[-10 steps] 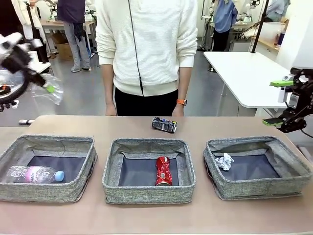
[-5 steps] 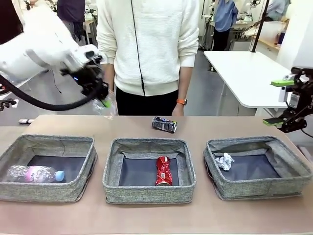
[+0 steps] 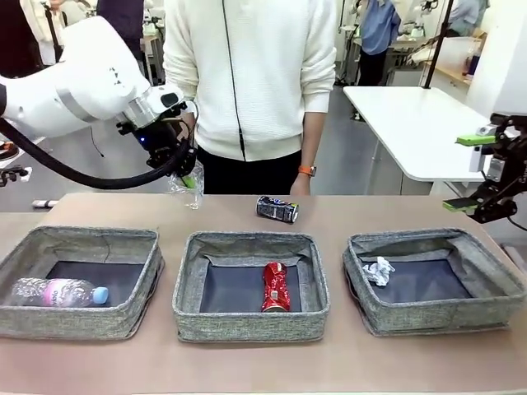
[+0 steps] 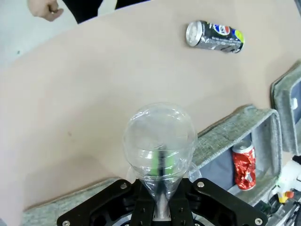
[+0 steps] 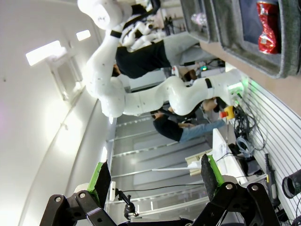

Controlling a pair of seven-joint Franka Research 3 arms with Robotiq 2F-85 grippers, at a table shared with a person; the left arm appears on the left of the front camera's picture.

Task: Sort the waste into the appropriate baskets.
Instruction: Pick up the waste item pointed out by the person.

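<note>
A clear plastic cup (image 3: 186, 184) hangs over the table behind the baskets, clamped in the left gripper (image 3: 188, 175). The left basket (image 3: 33, 247) holds a bottle (image 3: 58, 292), the middle basket (image 3: 247, 322) a red can (image 3: 275, 286), and the right basket (image 3: 436, 317) a paper wad (image 3: 378, 271). The right gripper (image 3: 476, 173) stands apart.

Tan tabletop (image 3: 247, 366) across the foreground, with a person in a white knit sweater (image 3: 255, 74) standing at its far edge, orange watch (image 3: 306, 171) on one wrist. Small pen-like object (image 3: 43, 204) lying near the tabletop's far left corner. Behind and to the right, a white table (image 3: 412, 123) on a grey floor (image 3: 346, 152).
</note>
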